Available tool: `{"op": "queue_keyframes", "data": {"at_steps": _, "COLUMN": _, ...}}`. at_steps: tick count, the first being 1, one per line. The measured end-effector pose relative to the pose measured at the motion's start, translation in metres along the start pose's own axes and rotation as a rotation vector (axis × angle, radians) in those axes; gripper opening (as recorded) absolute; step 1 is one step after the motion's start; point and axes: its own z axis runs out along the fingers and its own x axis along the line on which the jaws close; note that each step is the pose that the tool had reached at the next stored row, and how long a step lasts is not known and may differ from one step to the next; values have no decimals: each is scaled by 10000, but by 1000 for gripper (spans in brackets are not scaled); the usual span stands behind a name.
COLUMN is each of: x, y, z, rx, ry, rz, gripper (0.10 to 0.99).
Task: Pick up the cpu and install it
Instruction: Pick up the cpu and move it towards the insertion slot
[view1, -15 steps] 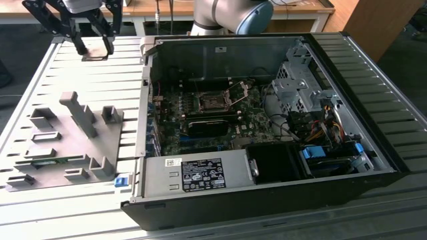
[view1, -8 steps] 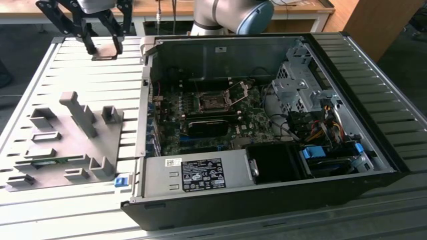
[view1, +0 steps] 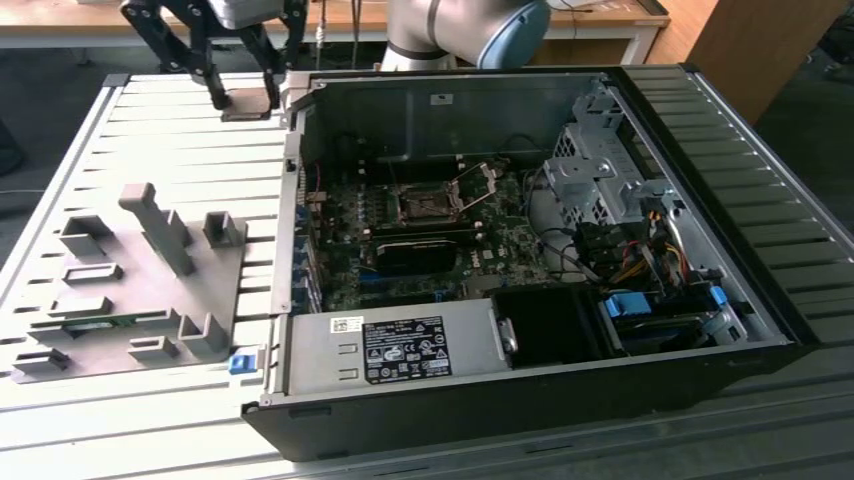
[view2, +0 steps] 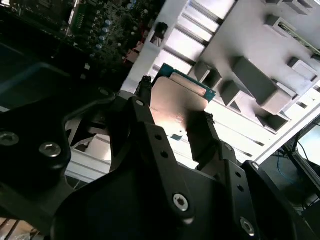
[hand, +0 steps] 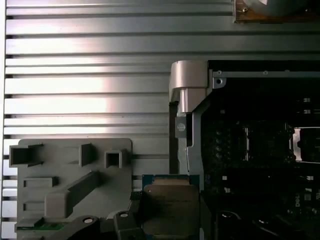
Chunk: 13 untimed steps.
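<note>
Jaws tight on one cpu (view1: 248, 103), beside one open computer case (view1: 441, 105).

We take this for a robotics lab or test workshop. We see a bench (view1: 174, 140) of ribbed metal slats carrying an opened computer case (view1: 534, 410) with its motherboard (view1: 400, 245) bare, a grey moulded holder plate (view1: 127, 290) beside it, a robot arm (view1: 461, 30) standing just behind the case, and wooden desks (view1: 54, 25) beyond.
</note>
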Motion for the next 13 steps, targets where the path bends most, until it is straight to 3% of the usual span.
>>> {"op": "queue_keyframes", "data": {"at_steps": 6, "x": -218, "y": 5, "z": 11, "rx": 0, "ry": 0, "rz": -1, "gripper": 541}}
{"op": "queue_keyframes", "data": {"at_steps": 13, "x": -351, "y": 2, "z": 23, "rx": 0, "ry": 0, "rz": 0, "gripper": 541}}
